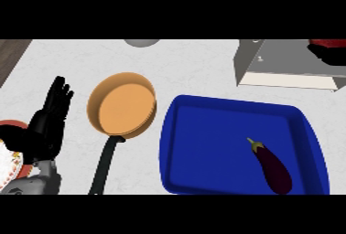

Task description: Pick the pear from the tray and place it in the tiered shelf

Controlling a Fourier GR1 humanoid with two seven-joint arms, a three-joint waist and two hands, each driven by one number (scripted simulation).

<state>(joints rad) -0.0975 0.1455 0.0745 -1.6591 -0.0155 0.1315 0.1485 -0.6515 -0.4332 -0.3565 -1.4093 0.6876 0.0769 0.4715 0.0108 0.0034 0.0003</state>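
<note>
Looking down, the biggest thing is the blue tray (177, 151), and only a purple eggplant (273, 167) lies in it, at the right side. The red pear shows at the top right. The grey shelf (287, 68) sits at the top right, past the tray. An orange pan (122, 109) sits left of the tray. The left hand (49, 121) rests at the left, fingers straight and holding nothing. The right hand is at the shelf, holding the pear. It is to place the pear in the shelf.
</note>
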